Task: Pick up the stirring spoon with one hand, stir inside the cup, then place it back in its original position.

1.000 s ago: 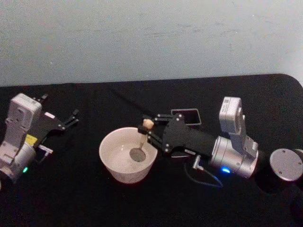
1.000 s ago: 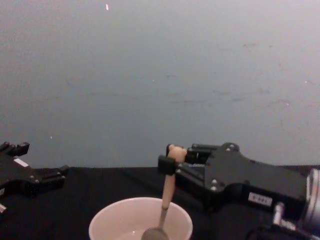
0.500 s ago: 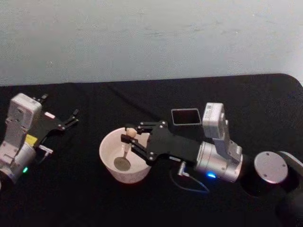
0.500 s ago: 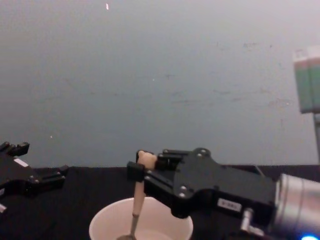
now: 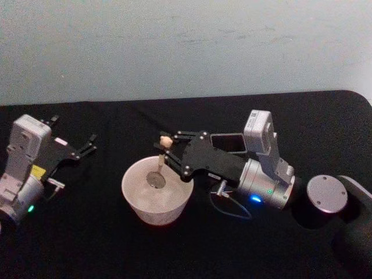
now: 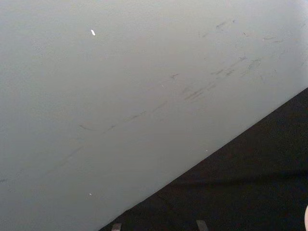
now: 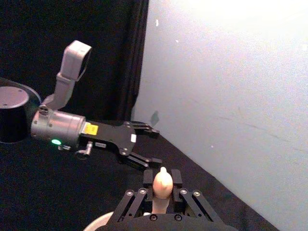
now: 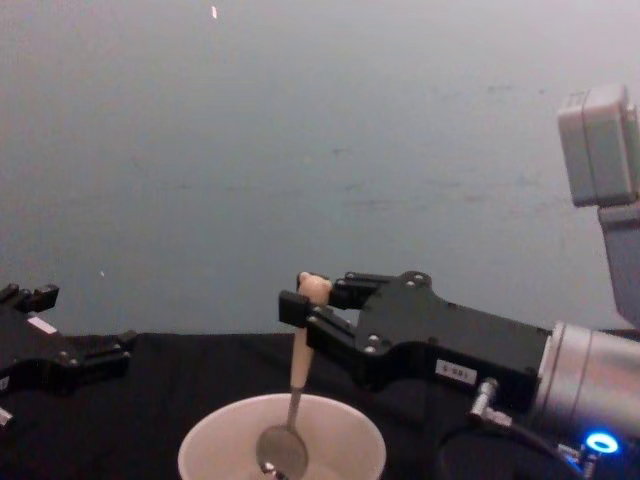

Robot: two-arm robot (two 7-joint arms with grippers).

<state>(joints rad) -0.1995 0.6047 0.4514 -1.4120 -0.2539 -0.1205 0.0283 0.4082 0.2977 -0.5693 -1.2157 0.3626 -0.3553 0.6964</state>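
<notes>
Your right gripper [image 5: 164,148] pinches the stirring spoon [image 5: 156,178], bowl in the cup [image 5: 139,203] — mid-stir, I'd judge, return to the holder [image 5: 228,141] yet to do — left gripper [image 5: 74,130] parked, jaws apart.

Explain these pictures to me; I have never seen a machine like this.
This is a two-armed robot; each arm ends in a black clamp called a gripper. One picture looks down from its head, one looks across from its chest, two come from its wrists. On the black tablecloth stand a wide off-white round cup and, farther back, a dark grey square holder. The right gripper is shut on a small metal spoon with a beige bear-head handle, its bowl inside the cup. The left gripper sits open at the robot's left, holding nothing.
</notes>
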